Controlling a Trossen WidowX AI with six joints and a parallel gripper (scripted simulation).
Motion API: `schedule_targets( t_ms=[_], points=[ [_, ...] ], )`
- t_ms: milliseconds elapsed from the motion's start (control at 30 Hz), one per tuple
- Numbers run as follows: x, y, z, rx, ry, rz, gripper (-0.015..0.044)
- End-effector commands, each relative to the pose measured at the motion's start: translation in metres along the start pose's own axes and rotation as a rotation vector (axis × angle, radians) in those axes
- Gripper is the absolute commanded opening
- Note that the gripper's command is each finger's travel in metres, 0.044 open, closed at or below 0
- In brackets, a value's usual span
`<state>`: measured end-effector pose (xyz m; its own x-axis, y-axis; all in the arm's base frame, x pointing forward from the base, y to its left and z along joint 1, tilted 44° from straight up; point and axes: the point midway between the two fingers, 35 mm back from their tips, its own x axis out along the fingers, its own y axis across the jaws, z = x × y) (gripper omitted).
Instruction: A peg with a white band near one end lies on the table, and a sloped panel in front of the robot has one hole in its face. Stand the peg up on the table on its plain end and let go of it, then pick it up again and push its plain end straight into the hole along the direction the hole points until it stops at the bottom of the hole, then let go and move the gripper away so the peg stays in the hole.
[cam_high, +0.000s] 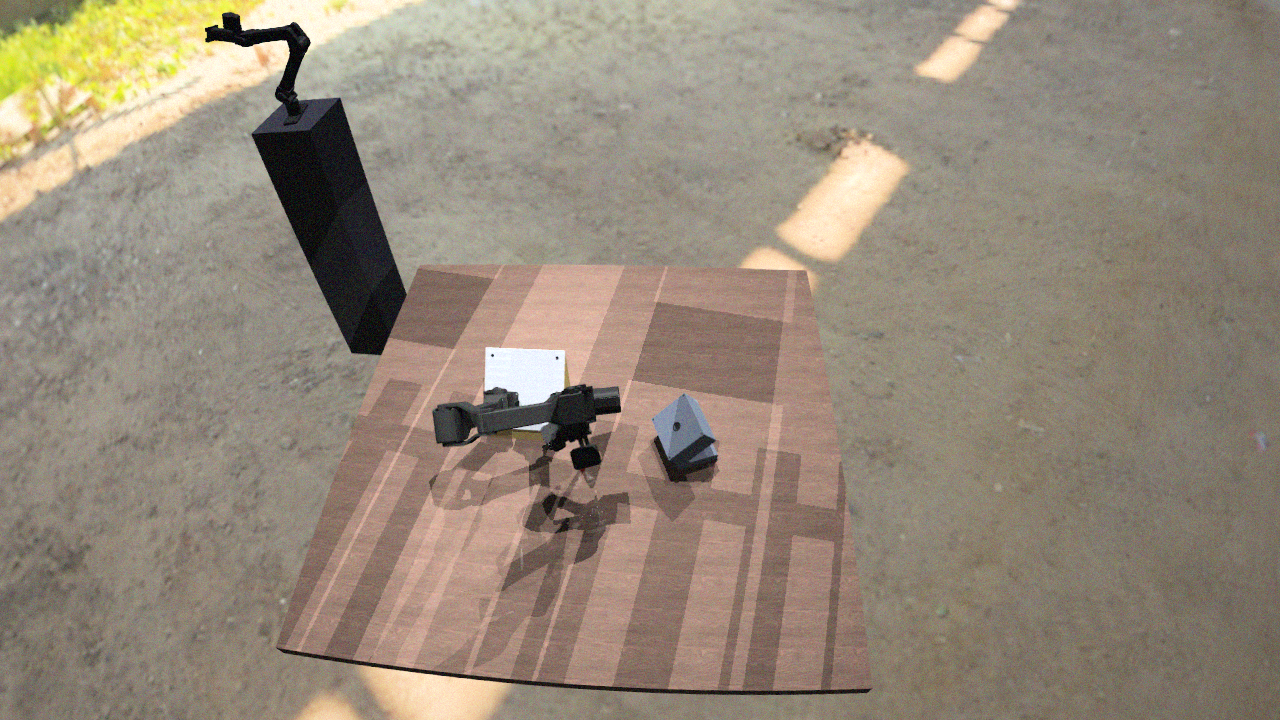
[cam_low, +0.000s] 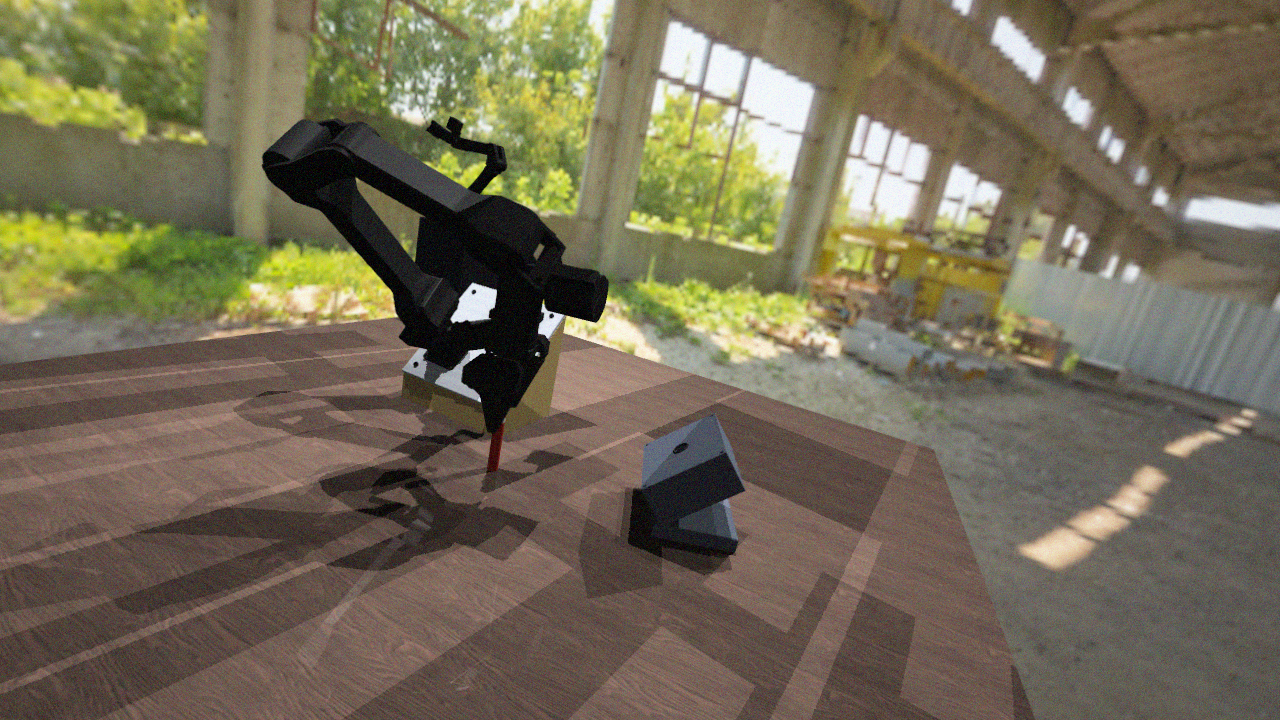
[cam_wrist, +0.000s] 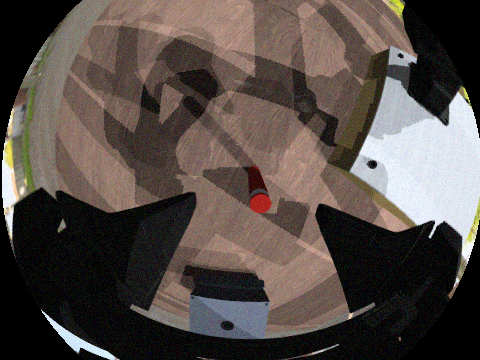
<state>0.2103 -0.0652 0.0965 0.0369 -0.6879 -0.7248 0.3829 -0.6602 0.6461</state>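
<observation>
A dark robot arm (cam_high: 520, 415) reaches over a white plate (cam_high: 526, 367) on the wooden counter (cam_high: 716, 573). Well apart from the plate, a gray tilted block (cam_high: 684, 428) shows one hole. Beyond the counter, a second arm (cam_high: 293, 67) tops a tall black pedestal (cam_high: 313, 192).

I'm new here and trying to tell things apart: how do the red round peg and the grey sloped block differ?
The red round peg is slim; the grey sloped block is bulky. The peg stands upright, while the block's face tilts. Both are on the table.
</observation>
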Motion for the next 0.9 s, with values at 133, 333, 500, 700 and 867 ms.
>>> schedule_targets(
  t_ms=[133, 333, 500, 700, 867],
  points=[
    [0.015, 0.0, 0.001, -0.006, -0.003, 0.003, 0.044],
    [0.024, 0.0, 0.002, -0.006, -0.004, 0.005, 0.044],
    [0.032, 0.0, 0.003, -0.006, -0.005, 0.007, 0.044],
    [0.037, 0.0, 0.004, -0.006, -0.006, 0.009, 0.044],
    [0.034, 0.001, 0.003, 0.001, -0.003, 0.006, 0.0309]
  ],
)
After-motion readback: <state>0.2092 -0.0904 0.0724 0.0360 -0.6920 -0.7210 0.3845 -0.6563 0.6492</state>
